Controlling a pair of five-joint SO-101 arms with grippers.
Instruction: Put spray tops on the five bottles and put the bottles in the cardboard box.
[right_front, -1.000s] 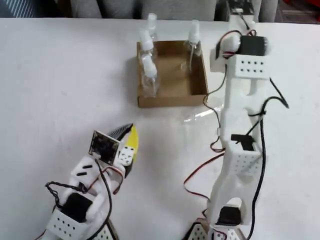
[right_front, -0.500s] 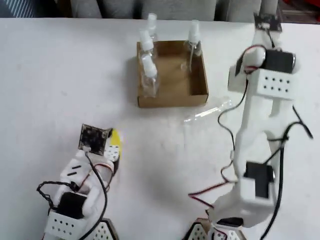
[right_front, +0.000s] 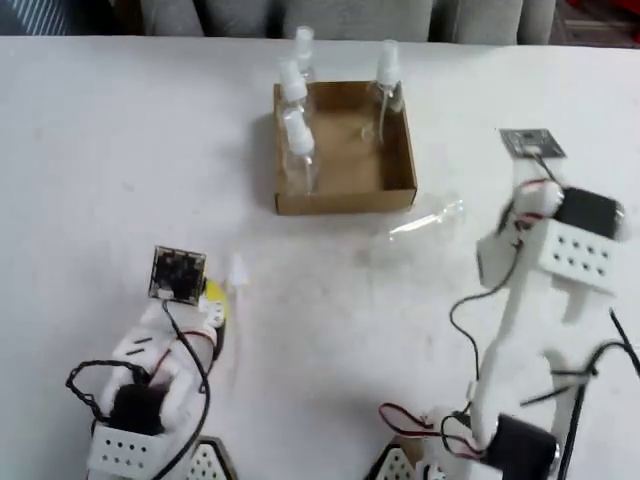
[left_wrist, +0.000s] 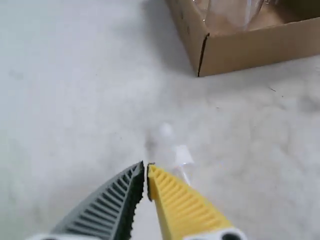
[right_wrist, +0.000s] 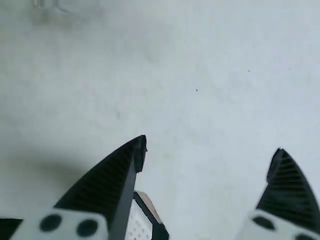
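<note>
Bottles (right_front: 297, 150): four, spray tops on, stand in cardboard box (right_front: 345, 203). Fifth bottle (right_front: 425, 222) lies on counter (right_front: 100, 150) just beside box, likely uncapped. Loose spray top (right_front: 237, 268) just ahead of left tool (left_wrist: 146, 167), jaws together, empty. Right tool (right_wrist: 210, 150) jaws apart, empty. Remaining: cap fifth bottle, box it.

Cardboard box (right_front: 345, 200) sits on the bench (right_front: 120, 150), centre, toward the back. Inside it, three bottles (right_front: 298, 150) stand in a row along the left wall, and a fourth bottle (right_front: 386, 85) stands at the back right corner. The fifth bottle (right_front: 425, 220) lies on the bench just off the box's front right corner, between the box and my right arm (right_front: 540, 290). A spray top (right_front: 237, 268) lies just ahead of my left end effector (left_wrist: 146, 172), front left, well apart from the box.
</note>
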